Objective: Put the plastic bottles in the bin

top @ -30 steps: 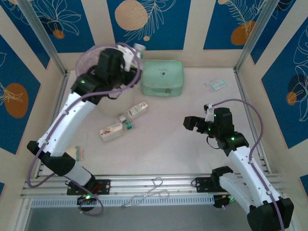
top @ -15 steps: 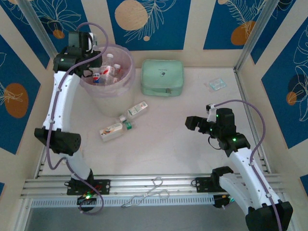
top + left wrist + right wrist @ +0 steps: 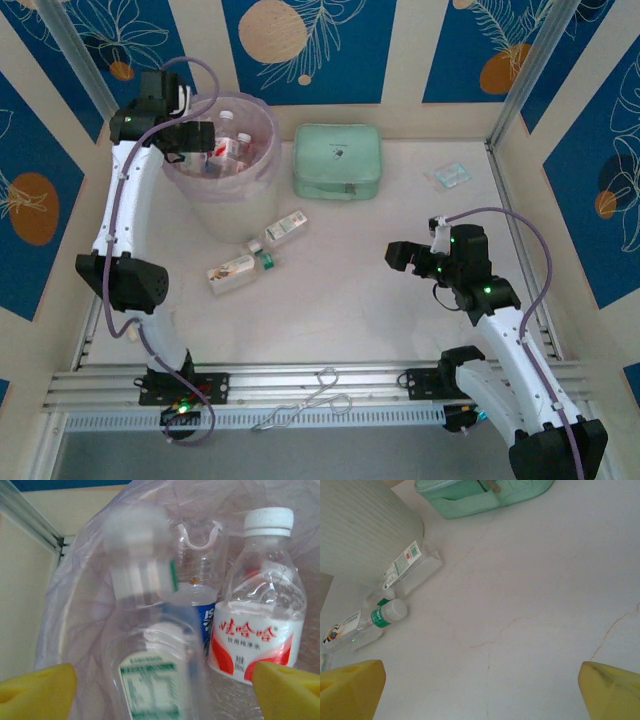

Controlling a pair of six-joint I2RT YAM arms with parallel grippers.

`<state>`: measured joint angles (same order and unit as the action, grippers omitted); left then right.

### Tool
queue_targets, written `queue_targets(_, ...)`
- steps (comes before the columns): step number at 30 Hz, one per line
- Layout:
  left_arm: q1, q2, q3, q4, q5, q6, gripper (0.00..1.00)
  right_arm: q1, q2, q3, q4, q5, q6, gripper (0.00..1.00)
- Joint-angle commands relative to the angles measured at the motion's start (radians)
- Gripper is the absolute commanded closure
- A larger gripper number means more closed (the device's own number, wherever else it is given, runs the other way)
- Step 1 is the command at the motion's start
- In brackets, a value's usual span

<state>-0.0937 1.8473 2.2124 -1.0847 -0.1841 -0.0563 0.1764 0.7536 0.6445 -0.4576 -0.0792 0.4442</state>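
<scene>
I judge this to be the release step. The left end effector (image 3: 192, 142) hangs over the left rim of the bin (image 3: 240, 205), which stands at the far left corner of the surface (image 3: 340, 320). In the left wrist view its fingers (image 3: 40, 685) are spread with nothing pinched. A blurred bottle (image 3: 150, 690) under them seems to be falling. The right end effector (image 3: 400, 255) is also spread and empty, over the right half of the surface.

The next move calls for going down to the bottles outside the bin. I count two, the label bottle (image 3: 286, 228) and the green-cap bottle (image 3: 235, 270). Both lie flat just beside the foot of the bin, on its near side. They can roll, so I think the grip must go across the body.

Inside the bin I count at least three bottles; more I cannot separate. There is one bin, one case (image 3: 337, 160) at the far edge, and one packet (image 3: 450, 176) near the far right corner.
</scene>
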Motion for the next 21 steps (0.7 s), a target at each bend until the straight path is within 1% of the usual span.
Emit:
queue_targets(1,0.008,-0.035,0.047,0.022,-0.007,0.037,0.05,-0.003,-0.01,-0.006,0.0,-0.022,-0.011,0.01)
queue_targets(3,0.008,-0.021,0.084,0.03,-0.03,0.053,0.05,-0.003,-0.009,-0.011,0.003,-0.024,-0.009,0.01)
queue_targets(4,0.008,-0.013,0.095,0.037,-0.037,0.057,0.08,-0.004,-0.008,-0.014,0.005,-0.025,-0.009,0.01)
queue_targets(7,0.008,0.012,0.102,0.063,-0.024,0.058,0.22,-0.003,-0.007,-0.016,0.015,-0.028,-0.007,0.01)
queue_targets(9,0.008,0.033,0.095,0.058,-0.018,0.053,0.35,-0.003,-0.006,-0.021,0.02,-0.033,-0.002,0.01)
queue_targets(11,0.008,0.042,0.055,0.066,-0.019,0.049,0.44,-0.002,-0.007,-0.021,0.019,-0.036,-0.001,0.01)
queue_targets(12,0.008,0.041,0.021,0.079,-0.017,0.049,0.47,-0.003,-0.007,-0.021,0.016,-0.036,-0.001,0.01)
queue_targets(14,0.008,0.037,-0.041,0.103,-0.018,0.049,0.52,-0.004,-0.011,-0.021,0.009,-0.033,-0.004,0.01)
queue_targets(17,0.009,0.028,-0.12,0.133,-0.03,0.046,0.56,-0.004,-0.017,-0.017,-0.001,-0.03,-0.009,0.01)
queue_targets(21,0.008,0.022,-0.155,0.144,-0.031,0.036,0.57,-0.003,-0.019,-0.016,-0.007,-0.031,-0.007,0.01)
